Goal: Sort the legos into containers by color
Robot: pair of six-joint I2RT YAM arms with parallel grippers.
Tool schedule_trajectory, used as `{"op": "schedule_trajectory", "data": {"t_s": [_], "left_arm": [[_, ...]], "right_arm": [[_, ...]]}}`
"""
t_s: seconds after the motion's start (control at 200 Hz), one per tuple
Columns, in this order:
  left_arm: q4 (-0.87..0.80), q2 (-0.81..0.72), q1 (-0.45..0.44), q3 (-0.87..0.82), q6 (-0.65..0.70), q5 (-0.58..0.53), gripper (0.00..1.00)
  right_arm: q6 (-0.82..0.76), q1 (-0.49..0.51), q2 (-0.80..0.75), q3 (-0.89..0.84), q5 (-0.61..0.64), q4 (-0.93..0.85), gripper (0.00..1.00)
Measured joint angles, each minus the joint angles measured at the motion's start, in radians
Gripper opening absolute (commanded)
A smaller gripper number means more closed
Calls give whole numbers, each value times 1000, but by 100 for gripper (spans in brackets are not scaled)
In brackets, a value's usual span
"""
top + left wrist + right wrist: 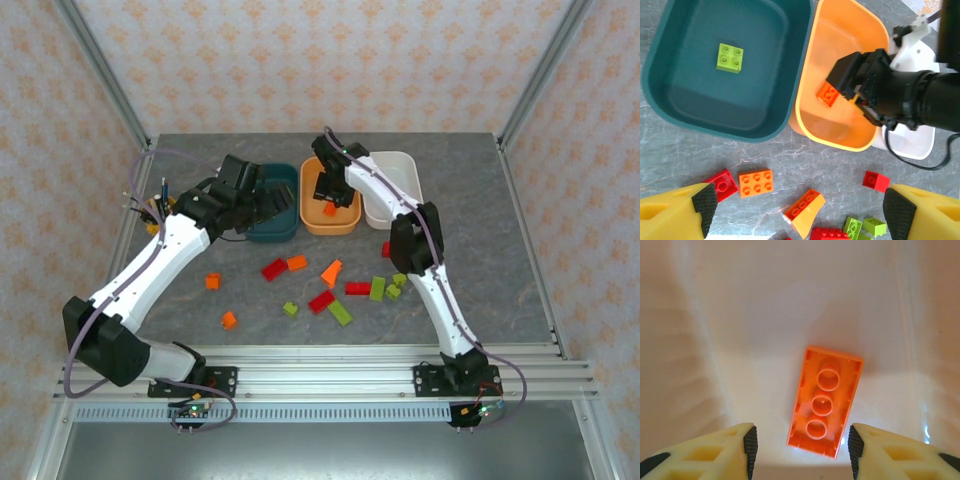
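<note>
Right gripper [801,442] part-open, holding nothing. Orange brick [824,400] loose between fingertips, underside up, long axis near-vertical in frame, in orange tub [345,222]. Left gripper [801,206] wide, empty.

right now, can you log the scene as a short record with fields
left gripper: open, empty
right gripper: open, over the orange tub
orange brick: in the orange tub, between the right fingers, not gripped
teal tub: one green brick
loose bricks: red, orange, green, on the table
</note>
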Motion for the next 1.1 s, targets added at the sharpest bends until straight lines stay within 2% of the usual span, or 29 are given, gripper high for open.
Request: {"op": "schedule_trajectory", "data": {"t_s": [0.12, 0.195, 0.3, 0.41, 0.555, 0.661, 0.771, 0.921, 1.096], "left_arm": [[-54, -40, 0, -2, 14, -23, 89], [-98, -65, 0, -3, 26, -47, 89], [-167, -99, 10, -31, 48, -86, 89], [-220, -112, 60, -106, 69, -101, 90], [-253, -107, 143, -249, 113, -103, 89], [-258, -81, 191, -314, 160, -101, 90], [-258, -35, 236, -354, 216, -96, 90], [-253, 13, 286, -384, 293, -95, 89], [-211, 103, 326, -387, 377, -97, 82]], "right_arm": [[-22, 3, -113, -27, 9, 8, 52], [-44, 8, -253, -126, 20, 52, 52], [-82, 36, -519, -384, 19, 180, 53], [-119, 105, -820, -735, -9, 403, 56], [-120, 202, -1076, -1154, -83, 672, 60], [-124, 275, -1140, -1359, -91, 773, 61], [-126, 352, -1144, -1463, -111, 832, 62], [-126, 396, -1142, -1505, -124, 908, 62], [-122, 402, -1106, -1479, -124, 946, 62]]}}
